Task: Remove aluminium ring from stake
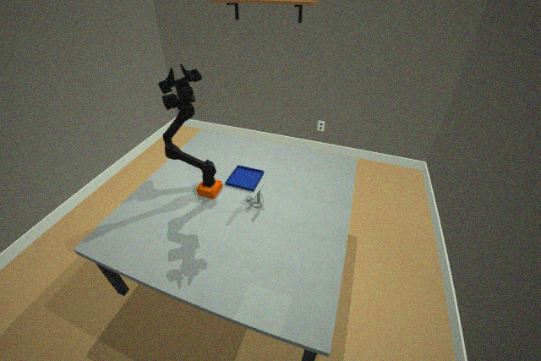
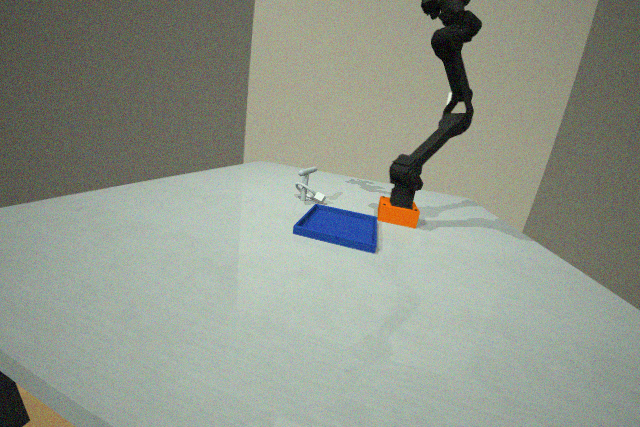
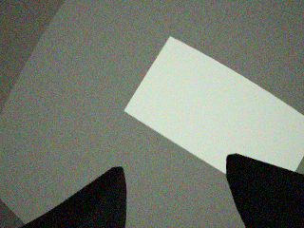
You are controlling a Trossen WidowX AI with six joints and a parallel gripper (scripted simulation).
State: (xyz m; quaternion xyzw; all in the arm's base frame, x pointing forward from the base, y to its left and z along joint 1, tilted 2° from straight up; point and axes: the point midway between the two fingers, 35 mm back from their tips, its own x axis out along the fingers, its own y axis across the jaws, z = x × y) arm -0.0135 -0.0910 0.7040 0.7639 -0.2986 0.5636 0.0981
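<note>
While the ring (image 1: 256, 205) (image 2: 313, 192) leans tilted around the stake (image 1: 259, 197) (image 2: 306, 183), my gripper (image 1: 176, 67) (image 3: 177, 171) is raised high, open and holding nothing; reaching comes first, so I should lower it toward the tab (image 2: 320, 197).

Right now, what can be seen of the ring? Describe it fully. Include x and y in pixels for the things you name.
The ring (image 1: 256, 206) (image 2: 313, 191) is a thin, pale grey, metallic-looking loop with a small blocky tab. It encircles the stake's lower post, under the cross-bar, and sits tilted, tab side low. It is outside the tray; contact with the post is too small to judge.
</note>
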